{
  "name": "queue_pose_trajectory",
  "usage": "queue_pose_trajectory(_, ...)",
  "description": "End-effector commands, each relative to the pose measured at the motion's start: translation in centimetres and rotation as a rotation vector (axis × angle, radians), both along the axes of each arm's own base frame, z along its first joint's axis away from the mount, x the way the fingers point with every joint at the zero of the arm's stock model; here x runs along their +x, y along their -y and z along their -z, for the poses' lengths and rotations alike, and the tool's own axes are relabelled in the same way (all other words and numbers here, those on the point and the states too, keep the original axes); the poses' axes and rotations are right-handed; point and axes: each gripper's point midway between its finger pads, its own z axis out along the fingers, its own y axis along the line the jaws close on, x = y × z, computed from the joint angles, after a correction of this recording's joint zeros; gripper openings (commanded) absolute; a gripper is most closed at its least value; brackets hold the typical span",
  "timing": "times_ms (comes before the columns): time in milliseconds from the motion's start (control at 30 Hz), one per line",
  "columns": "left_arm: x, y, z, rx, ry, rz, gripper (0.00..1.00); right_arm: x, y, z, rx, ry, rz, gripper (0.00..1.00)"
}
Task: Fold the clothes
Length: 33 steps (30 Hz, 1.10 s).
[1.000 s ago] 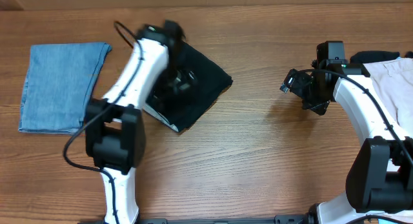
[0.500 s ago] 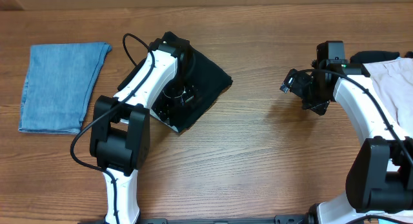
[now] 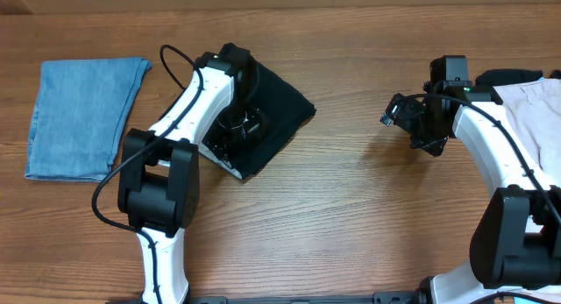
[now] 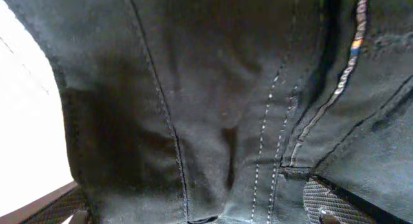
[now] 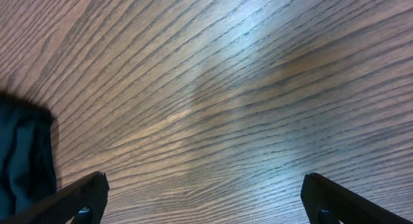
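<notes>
Light-blue denim rectangle (image 3: 83, 118) lies folded flat at the left of the frame, long axis top to bottom; looks done. Black matte garment (image 3: 285, 111) sits centre-left on the wooden table (image 3: 351, 216) as a compact folded packet set diagonally, one corner pointing right; the arm hides its long axis. Probably near finished. Beige rumpled garment (image 3: 536, 107) at the right edge looks unfolded, partly cut off. Left tool (image 3: 238, 129) hovers over the black cloth, spread wide, gripping nothing. Right tool (image 5: 206, 208) is spread wide over bare wood and has nothing in it.
</notes>
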Motion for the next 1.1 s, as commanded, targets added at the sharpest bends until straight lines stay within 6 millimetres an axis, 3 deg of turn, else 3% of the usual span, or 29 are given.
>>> queue_pose_trajectory(0, 0.8, -0.6, -1.7, -0.036, 0.060, 0.044, 1.00, 0.4, 0.2, -0.9, -0.009, 0.032, -0.003, 1.00)
queue_pose_trajectory(233, 0.1, -1.5, -5.4, -0.036, 0.118, 0.066, 1.00, 0.4, 0.2, -0.9, -0.009, 0.032, -0.003, 1.00)
queue_pose_trajectory(333, -0.5, -1.6, -4.0, -0.047, 0.093, 0.049, 1.00, 0.4, 0.2, -0.9, -0.009, 0.032, -0.003, 1.00)
queue_pose_trajectory(500, -1.9, -0.1, -0.2, -0.162, 0.059, 0.018, 1.00, 0.4, 0.2, -0.9, -0.009, 0.032, -0.003, 1.00)
queue_pose_trajectory(833, -2.6, -0.8, 4.9, -0.158, 0.104, -0.038, 1.00, 0.4, 0.2, -0.9, -0.009, 0.032, -0.003, 1.00)
queue_pose_trajectory(967, -2.1, -0.5, 5.8, -0.166, 0.143, -0.048, 1.00, 0.4, 0.2, -0.9, -0.009, 0.032, -0.003, 1.00)
queue_pose_trajectory(1067, -2.3, -1.5, 6.2, -0.114, 0.145, -0.049, 1.00, 0.4, 0.2, -0.9, -0.009, 0.032, -0.003, 1.00)
